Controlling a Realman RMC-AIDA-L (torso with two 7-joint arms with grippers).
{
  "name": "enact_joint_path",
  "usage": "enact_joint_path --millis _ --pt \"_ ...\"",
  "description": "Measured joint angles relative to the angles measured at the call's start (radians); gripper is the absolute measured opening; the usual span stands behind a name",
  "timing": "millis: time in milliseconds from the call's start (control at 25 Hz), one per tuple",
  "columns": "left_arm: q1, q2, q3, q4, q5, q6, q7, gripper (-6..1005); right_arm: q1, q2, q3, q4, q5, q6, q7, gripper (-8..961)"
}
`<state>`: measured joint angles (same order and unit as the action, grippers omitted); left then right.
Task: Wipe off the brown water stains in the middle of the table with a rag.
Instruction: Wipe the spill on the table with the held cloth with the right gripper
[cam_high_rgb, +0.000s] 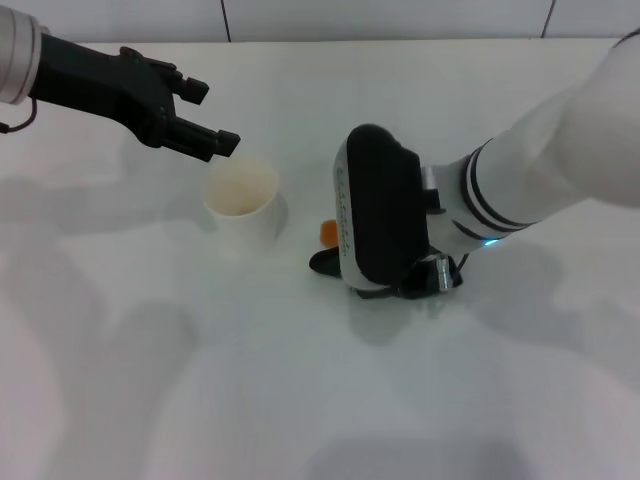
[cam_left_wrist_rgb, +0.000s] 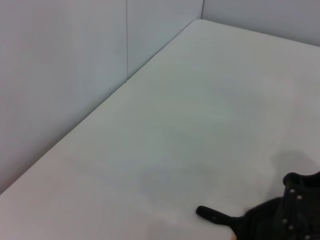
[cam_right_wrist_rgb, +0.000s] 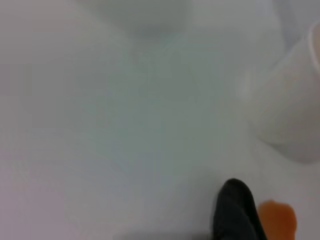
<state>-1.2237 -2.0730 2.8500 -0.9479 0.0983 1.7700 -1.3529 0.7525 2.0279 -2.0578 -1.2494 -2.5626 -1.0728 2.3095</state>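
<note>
Right claw (cam_high_rgb: 385, 285) pressed low holding small orange object.

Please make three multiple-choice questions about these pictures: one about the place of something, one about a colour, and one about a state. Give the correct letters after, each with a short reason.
1. Where is the small held object in the head view?
A. Between the white cup and the right arm's wrist
B. Inside the cup
C. At the table's near edge

2. What colour does the held object show?
A. Blue
B. Orange-brown
C. Grey

3. How does the cup stand?
A. Lying on its side
B. Upside down
C. Upright, mouth up

Answers:
1. A, the object is held in the right gripper, which is low at the surface, with the cup on its other side.
2. B, it is an orange-brown object in the head view and the right wrist view.
3. C, its open rim faces up, with the left gripper above and behind it.
</note>
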Motion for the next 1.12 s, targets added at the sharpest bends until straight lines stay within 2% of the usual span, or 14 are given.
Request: enact_joint_path --millis 280,600,840,1120 --pt "0.0 -0.001 0.0 0.001 0.0 0.0 -0.004 861 -0.009 0.0 -0.021 0.02 -0.138 0.085 0.075 68" --pt "-0.004 -0.002 0.0 0.001 0.0 0.0 -0.007 861 -0.024 0.0 -0.014 0.041 -0.166 0.178 0.111 68" --pt "-0.005 -0.003 0.0 0.001 0.0 0.0 -0.006 861 -0.024 0.0 -0.096 0.004 -0.168 0.154 0.101 68" --pt "-0.004 -0.003 0.0 0.0 0.0 -0.012 -0.005 861 -0.083 -0.003 -0.123 -0.123 -0.168 0.039 0.017 68"
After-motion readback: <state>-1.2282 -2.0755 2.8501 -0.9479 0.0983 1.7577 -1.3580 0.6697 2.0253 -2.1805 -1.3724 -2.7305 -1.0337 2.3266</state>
